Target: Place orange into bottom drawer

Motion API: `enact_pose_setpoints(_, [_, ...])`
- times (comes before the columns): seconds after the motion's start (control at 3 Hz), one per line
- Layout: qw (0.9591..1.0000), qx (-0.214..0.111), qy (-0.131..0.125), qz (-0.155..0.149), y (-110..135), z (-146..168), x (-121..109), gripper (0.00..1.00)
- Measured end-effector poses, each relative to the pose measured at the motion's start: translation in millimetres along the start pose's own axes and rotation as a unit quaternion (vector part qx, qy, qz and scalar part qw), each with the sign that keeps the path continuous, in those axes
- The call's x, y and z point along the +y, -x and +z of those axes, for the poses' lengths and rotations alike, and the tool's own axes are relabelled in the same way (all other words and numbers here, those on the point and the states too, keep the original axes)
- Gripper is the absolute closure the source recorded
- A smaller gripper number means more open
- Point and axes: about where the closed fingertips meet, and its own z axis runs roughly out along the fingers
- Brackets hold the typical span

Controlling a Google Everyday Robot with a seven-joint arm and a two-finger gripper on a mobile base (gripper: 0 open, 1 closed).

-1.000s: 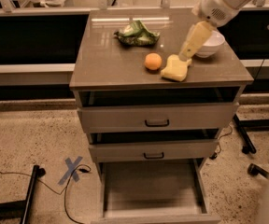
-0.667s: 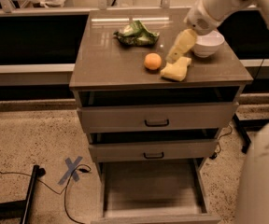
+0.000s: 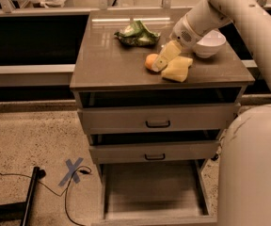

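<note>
Because the bottom drawer [image 3: 150,192] already stands pulled out at the foot of a grey cabinet, its flat floor facing up, the place meant for the fruit is ready. The orange [image 3: 149,61] is not in it yet. It sits on the cabinet top [image 3: 107,62], toward the front and right of centre.

A white robot arm [image 3: 220,8] reaches down from the upper right. Its pale gripper [image 3: 159,65] slants onto the orange's right side, touching it or just short of it. The tip covers part of the fruit, so contact cannot be confirmed. Whether the gripper is spread or closed cannot be told from this angle. The orange looks to be resting on the surface, not lifted.

A pale yellow sponge [image 3: 177,70] lies just right of the gripper, close to the orange. That probably explains the steep, slanted approach, since a wider sweep could push the sponge. A white bowl [image 3: 211,42] stands behind the sponge, partly hidden by the arm. A crumpled green packet [image 3: 136,34] lies farther back, apart from the fruit.

The top drawer [image 3: 157,118] and middle drawer [image 3: 154,152], each with a dark handle, sit pushed in farther than the bottom one, leaving its tray reachable from above.

The step in hand appears to be the grasp. Lifting, carrying past the front edge and lowering remain. A blue tape cross [image 3: 72,170] marks the speckled floor at left.
</note>
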Motion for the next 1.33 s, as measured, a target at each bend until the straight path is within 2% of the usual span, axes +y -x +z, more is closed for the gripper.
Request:
enact_pose_setpoints(0.33, [0.9997,0.013,0.012,-0.018,7.5,17.0,6.6,0.0])
enact_pose_setpoints(0.67, [0.9992,0.002,0.038,-0.01,2.7,36.4,10.0,0.19])
enact_pose_setpoints(1.0, [0.9986,-0.007,0.053,-0.007,-0.4,47.4,12.1,0.41])
enact_pose_setpoints(1.33, [0.9964,-0.042,0.072,-0.012,7.5,43.5,16.6,0.65])
